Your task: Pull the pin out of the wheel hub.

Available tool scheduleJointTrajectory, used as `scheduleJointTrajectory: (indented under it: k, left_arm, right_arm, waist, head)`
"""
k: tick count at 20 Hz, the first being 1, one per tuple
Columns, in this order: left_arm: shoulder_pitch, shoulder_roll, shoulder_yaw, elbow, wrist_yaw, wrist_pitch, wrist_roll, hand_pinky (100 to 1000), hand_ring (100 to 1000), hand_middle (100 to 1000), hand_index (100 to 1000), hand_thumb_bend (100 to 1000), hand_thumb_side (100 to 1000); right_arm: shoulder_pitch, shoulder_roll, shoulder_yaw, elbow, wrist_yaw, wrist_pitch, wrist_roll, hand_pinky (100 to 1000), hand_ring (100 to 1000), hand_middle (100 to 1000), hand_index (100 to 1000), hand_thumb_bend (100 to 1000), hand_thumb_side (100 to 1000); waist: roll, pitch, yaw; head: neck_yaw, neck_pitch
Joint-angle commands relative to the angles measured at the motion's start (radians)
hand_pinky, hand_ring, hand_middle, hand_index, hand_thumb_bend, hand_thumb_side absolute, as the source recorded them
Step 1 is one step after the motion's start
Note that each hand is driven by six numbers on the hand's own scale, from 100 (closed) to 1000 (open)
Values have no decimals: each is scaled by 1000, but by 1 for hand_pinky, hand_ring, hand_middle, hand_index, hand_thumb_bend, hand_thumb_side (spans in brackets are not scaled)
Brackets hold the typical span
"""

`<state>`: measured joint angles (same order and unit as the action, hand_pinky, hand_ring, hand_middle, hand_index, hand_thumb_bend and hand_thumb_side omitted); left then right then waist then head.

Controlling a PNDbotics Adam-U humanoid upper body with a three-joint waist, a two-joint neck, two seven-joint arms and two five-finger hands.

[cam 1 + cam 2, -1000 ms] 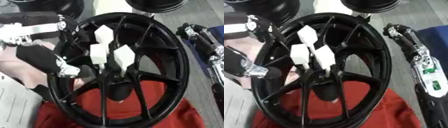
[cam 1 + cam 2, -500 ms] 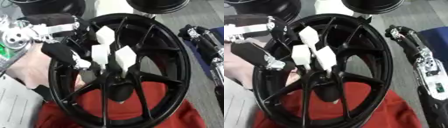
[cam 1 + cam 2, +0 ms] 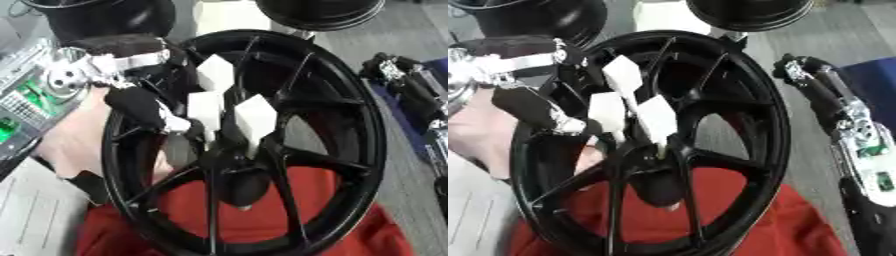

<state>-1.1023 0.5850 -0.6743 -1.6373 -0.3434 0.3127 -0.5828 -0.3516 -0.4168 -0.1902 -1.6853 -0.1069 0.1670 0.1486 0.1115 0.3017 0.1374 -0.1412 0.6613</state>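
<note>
The pins stand in the middle of the hub (image 3: 241, 165): 3 white blocks on thin stems, clustered just above where the spokes meet. The lowest-left pin (image 3: 206, 110) is the one I am at. My left hand (image 3: 140, 102) reaches over the wheel (image 3: 350, 145) from the left side, a black finger and a white fingertip touching that pin's left face; I judge the fingers curled to pinch it, though the far side of the pinch is hidden behind the block. The other 2 pins, upper (image 3: 214, 75) and right (image 3: 255, 117), stand just beside it, nearly touching.

The risk here is that crowding: if I pull sideways rather than along the stem, the block may knock its neighbours or jam in its hole. My left hand also lies over the spokes, so a wide pull could catch one and shift the wheel on the red cloth (image 3: 262, 220).

My right hand (image 3: 802, 70) hangs idle beyond the right rim, fingers relaxed.
</note>
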Motion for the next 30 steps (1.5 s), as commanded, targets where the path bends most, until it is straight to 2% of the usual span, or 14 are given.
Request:
scheduleJointTrajectory:
  k: [1,9,15,21,26,30]
  left_arm:
    - [-16,3,14,3,13,2,-1,711,645,672,774,501,453]
    - [-14,-23,13,10,43,1,9,707,636,661,762,488,412]
    - [-12,-33,11,15,46,1,10,695,620,640,749,484,393]
    - [-7,-43,11,31,34,-3,1,667,574,588,702,454,357]
    - [0,-47,9,43,30,-10,-11,638,532,544,658,404,245]
    - [2,-50,12,49,33,-11,-17,623,502,503,613,371,251]
  right_arm:
    - [-16,-9,-1,-12,4,-2,1,935,789,611,658,100,598]
    - [-23,-3,-2,-15,2,-2,1,935,789,612,658,100,599]
    - [-25,0,-2,-15,1,-2,1,935,790,612,658,100,600]
    - [-26,1,-1,-16,0,-2,3,935,790,612,658,100,604]
    - [-27,2,-1,-17,-2,-3,3,935,790,613,659,100,608]
    - [-27,2,-1,-17,-2,-2,3,935,791,613,659,100,611]
  waist:
    - [-12,-21,-2]
    - [-16,-19,-10]
    - [-17,-17,-14]
    - [-18,-17,-16]
    - [-19,-17,-18]
    - [-19,-17,-18]
  head:
    - [1,-6]
    - [-35,-3]
    - [-41,-5]
    - [-40,-4]
    - [-40,-4]
    - [-40,-4]
